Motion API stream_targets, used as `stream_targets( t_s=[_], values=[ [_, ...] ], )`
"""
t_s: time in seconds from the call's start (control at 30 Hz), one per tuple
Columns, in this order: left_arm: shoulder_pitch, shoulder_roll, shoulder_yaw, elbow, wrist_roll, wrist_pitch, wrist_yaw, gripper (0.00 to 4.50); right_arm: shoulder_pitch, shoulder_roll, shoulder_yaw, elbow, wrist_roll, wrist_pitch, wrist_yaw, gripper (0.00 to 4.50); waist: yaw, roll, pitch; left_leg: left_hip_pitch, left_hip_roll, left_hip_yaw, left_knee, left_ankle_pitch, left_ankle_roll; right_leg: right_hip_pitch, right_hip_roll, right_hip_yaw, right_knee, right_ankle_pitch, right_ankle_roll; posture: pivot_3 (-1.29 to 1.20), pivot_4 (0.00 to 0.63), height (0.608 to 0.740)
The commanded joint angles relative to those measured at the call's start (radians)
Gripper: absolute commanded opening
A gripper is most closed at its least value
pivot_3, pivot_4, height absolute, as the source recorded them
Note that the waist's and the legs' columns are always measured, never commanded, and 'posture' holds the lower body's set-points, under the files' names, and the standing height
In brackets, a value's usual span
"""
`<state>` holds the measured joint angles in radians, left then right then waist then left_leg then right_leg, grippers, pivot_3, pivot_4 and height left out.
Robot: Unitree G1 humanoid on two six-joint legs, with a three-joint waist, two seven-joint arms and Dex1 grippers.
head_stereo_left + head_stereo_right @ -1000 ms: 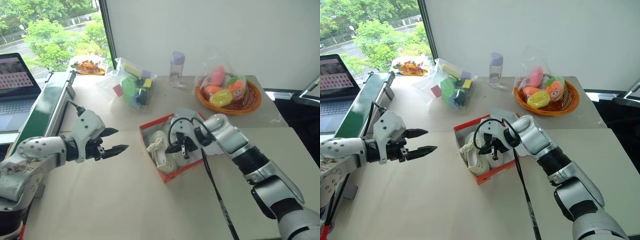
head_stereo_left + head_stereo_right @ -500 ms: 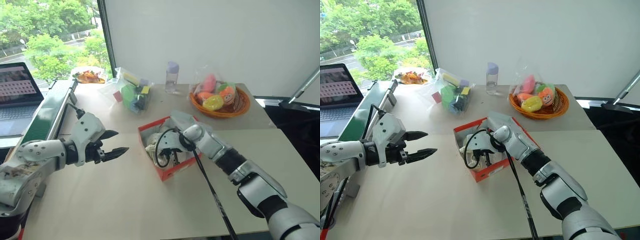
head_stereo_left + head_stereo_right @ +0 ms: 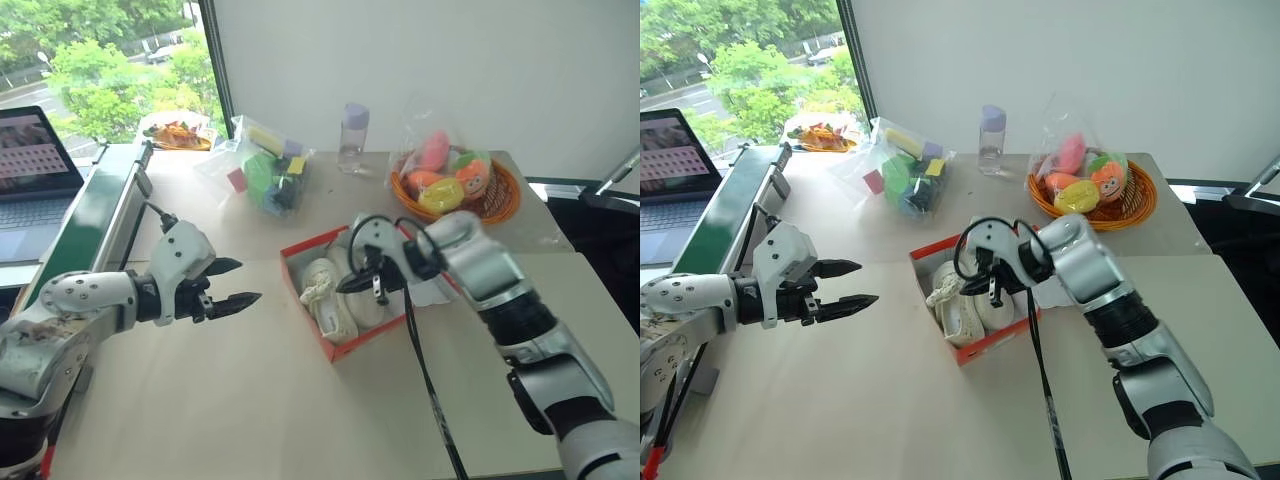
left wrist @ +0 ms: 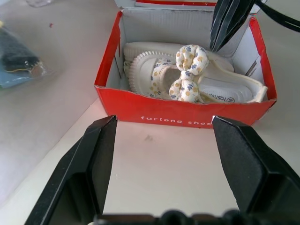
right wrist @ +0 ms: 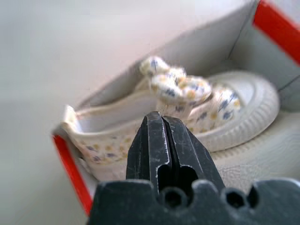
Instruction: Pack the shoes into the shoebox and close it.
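The red shoebox (image 3: pixel 357 343) stands open at the middle of the table, its lid partly hidden behind my right arm. Both cream shoes (image 3: pixel 337 302) lie inside it side by side; the left wrist view shows a dotted bow on the nearer shoe (image 4: pixel 188 78). My right gripper (image 3: pixel 345 287) hangs shut and empty just above the shoes, pointing left. My left gripper (image 3: pixel 245 283) hovers open over bare table to the left of the box, facing its red side wall (image 4: pixel 183 115), with nothing between its fingers.
At the back stand an orange basket (image 3: pixel 508 206) of toys, a plastic bottle (image 3: pixel 353 140) and a bag of coloured blocks (image 3: pixel 265 175). A laptop (image 3: pixel 25 165) and a green board (image 3: pixel 90 220) lie at the left. A black cable (image 3: pixel 425 370) hangs from my right arm.
My right gripper has lifted up out of the box, still shut, and the shoes stay inside. The left arm has kept still; the head view shifted and came back.
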<state>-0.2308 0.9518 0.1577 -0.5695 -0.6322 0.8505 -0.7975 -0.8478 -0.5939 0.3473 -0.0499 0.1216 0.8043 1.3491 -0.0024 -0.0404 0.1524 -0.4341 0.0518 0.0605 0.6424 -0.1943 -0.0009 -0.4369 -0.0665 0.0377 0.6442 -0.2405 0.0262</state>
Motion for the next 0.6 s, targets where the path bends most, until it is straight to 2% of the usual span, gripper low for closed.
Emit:
stream_targets(
  t_s=[0.03, 0.27, 0.47, 0.6],
  values=[
    [-0.026, 0.020, -0.007, 0.008, 0.012, -0.029, -0.028, 3.43, 0.009, -0.079, -0.085, -0.104, 0.079, 0.073, 0.009, 0.04, 0.000, 0.000, 0.000, -0.004, 0.001, 0.000, 0.000, -0.001, 0.001, -0.003, 0.001, 0.000, 0.000, -0.002, -0.001, 0.00, 0.150, 0.740],
    [-0.087, 0.019, -0.070, 0.048, 0.029, -0.059, -0.092, 3.43, 0.100, -0.252, -0.210, -0.226, 0.164, 0.173, -0.034, 0.04, 0.002, -0.001, 0.001, -0.008, 0.000, 0.003, 0.001, -0.005, 0.004, -0.004, 0.000, 0.001, -0.006, -0.004, 0.003, 0.00, 0.150, 0.740],
    [-0.191, -0.005, -0.172, 0.134, 0.072, -0.113, -0.171, 3.43, 0.318, -0.511, -0.500, -0.379, 0.239, 0.359, -0.076, 0.04, 0.020, 0.000, 0.005, -0.006, -0.002, 0.001, 0.008, -0.004, 0.004, 0.000, -0.001, 0.000, -0.002, -0.004, 0.004, 0.00, 0.150, 0.740],
    [-0.259, -0.034, -0.232, 0.204, 0.108, -0.155, -0.218, 3.43, 0.535, -0.562, -0.698, -0.476, 0.296, 0.464, -0.091, 0.04, 0.013, 0.000, 0.005, -0.005, -0.001, 0.002, 0.011, -0.004, 0.004, 0.001, 0.000, 0.001, -0.002, -0.003, 0.005, 0.00, 0.150, 0.740]
  ],
)
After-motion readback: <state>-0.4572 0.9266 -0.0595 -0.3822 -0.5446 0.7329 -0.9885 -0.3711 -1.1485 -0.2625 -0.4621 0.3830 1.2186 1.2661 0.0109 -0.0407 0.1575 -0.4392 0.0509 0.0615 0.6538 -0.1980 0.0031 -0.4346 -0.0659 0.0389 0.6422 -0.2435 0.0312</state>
